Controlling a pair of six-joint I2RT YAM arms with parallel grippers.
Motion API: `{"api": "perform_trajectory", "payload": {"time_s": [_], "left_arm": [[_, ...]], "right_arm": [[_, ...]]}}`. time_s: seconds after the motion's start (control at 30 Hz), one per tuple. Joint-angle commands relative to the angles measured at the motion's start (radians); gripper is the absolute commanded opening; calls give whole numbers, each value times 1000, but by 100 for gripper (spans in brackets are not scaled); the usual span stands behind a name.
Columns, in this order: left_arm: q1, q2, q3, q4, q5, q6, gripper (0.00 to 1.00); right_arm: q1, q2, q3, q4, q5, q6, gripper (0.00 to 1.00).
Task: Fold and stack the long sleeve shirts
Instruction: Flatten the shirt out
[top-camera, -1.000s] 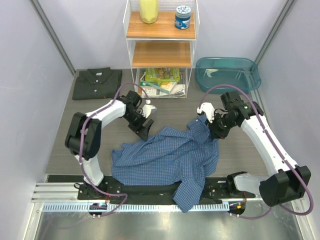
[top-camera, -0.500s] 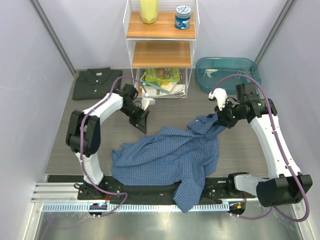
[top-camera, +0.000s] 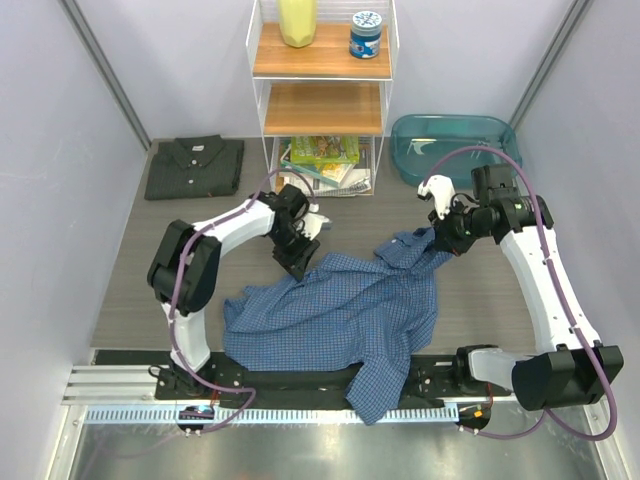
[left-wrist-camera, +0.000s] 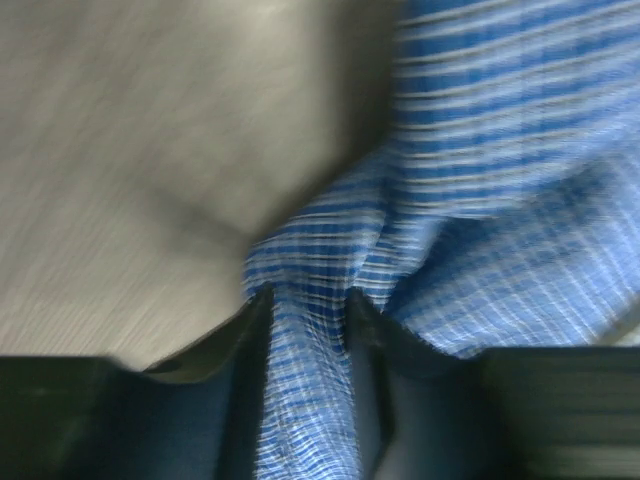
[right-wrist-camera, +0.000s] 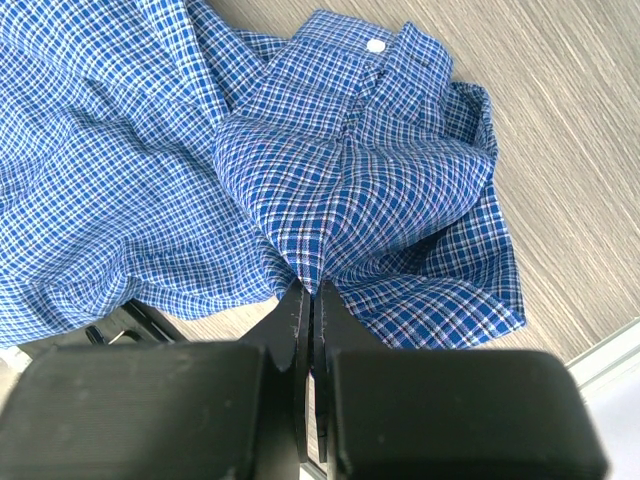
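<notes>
Spreading the blue shirt flat looks to be the step in hand, and it turns on how the cloth lies between the two arms. It sits crumpled at the middle of the table, its long axis running from the far right toward the near left, with one part hanging over the near edge. The right gripper is clamped tight on a pinch of cloth beside the collar at the far-right end. The left gripper meets the far-left edge; in its wrist view the fingers stand partly apart with a ridge of check cloth between them, though blur hides whether they truly pinch it. The bulk lies nearward of both grippers – drawing them apart should stretch that far edge. The charcoal shirt lies folded at the far-left corner, well apart
</notes>
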Motion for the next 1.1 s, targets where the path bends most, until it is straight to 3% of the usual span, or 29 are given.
{"api": "perform_trajectory", "payload": {"time_s": [0.0, 0.03, 0.1, 0.13, 0.2, 0.3, 0.33, 0.37, 0.47, 0.5, 0.6, 0.67, 0.87, 1.0, 1.07], "left_arm": [[19, -28, 25, 51, -191, -8, 24], [20, -65, 13, 63, -203, 4, 1], [34, -116, -1, 66, -180, 44, 0], [43, -158, -17, 69, -89, 73, 0], [60, -318, -106, 80, -50, 128, 0], [62, -522, -235, -79, 87, 418, 0], [65, -566, -267, -134, 99, 595, 0], [63, -661, -353, -277, 116, 697, 0], [62, -829, -531, -384, 52, 933, 10], [59, -857, -557, -471, 45, 1005, 40], [54, -900, -541, -437, 19, 916, 73], [63, -892, -525, -358, -19, 771, 76], [227, -733, -377, -199, 84, 650, 75], [247, -553, -220, -130, 120, 658, 75], [255, -430, -81, -229, 214, 740, 76]], "right_arm": [[-7, -9, 26, -5, 11, 0, 1], [-10, -9, 20, -5, 17, -2, 1], [-20, -10, 15, -6, 24, -3, 1], [-39, -12, 10, -6, 26, -10, 1], [-60, -15, 15, -17, 20, -16, 1], [-71, -19, 23, -41, 9, -31, 1], [-71, -23, 23, -46, 8, -37, 1], [-70, -23, 20, -55, 11, -40, 1], [-71, -29, -12, -60, 21, -54, 1], [-70, -29, -23, -66, 14, -60, 1], [-71, 5, -43, -84, -5, -74, 1], [-70, 46, -40, -95, -14, -74, 1], [-39, 85, -54, -114, -18, -102, 1], [-36, 71, -98, -107, 35, -117, 1], [-40, 57, -111, -97, 76, -126, 1]]}}
